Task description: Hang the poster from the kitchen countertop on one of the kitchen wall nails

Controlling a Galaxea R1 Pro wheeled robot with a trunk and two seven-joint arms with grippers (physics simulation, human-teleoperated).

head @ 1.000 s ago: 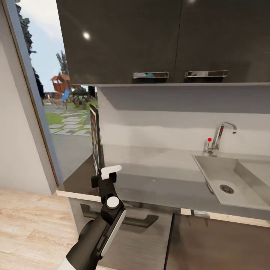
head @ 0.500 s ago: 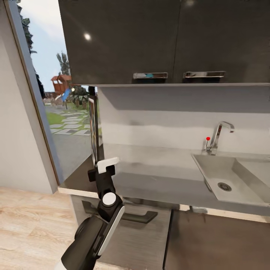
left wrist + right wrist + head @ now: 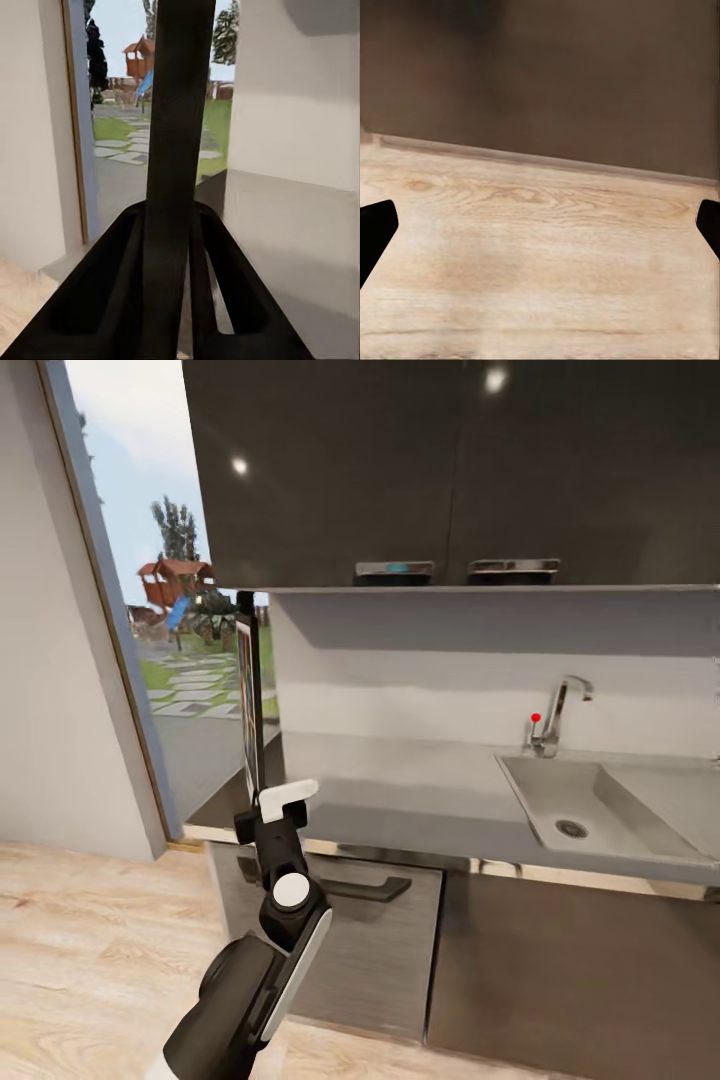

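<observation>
I see the poster (image 3: pixel 250 700) edge-on, a thin dark upright slab at the left end of the kitchen countertop (image 3: pixel 420 800). My left gripper (image 3: pixel 268 810) is shut on its lower edge. In the left wrist view the poster's edge (image 3: pixel 176 135) runs as a dark band between the two fingers (image 3: pixel 105 285). My right gripper (image 3: pixel 540 225) is open above the wooden floor, with nothing between its fingertips. I see no wall nail.
A grey sink (image 3: pixel 590 810) with a chrome tap (image 3: pixel 555 710) sits at the counter's right. Dark upper cabinets (image 3: pixel 450 470) hang low over the counter, with lower cabinets (image 3: pixel 560 970) beneath. A tall glass opening (image 3: pixel 170 660) lies left of the poster. Light wood floor (image 3: pixel 90 950) spreads below.
The whole view has shifted: the counter and sink look farther off and more floor shows, so the camera has drawn back. My left gripper has kept its hold on the poster.
</observation>
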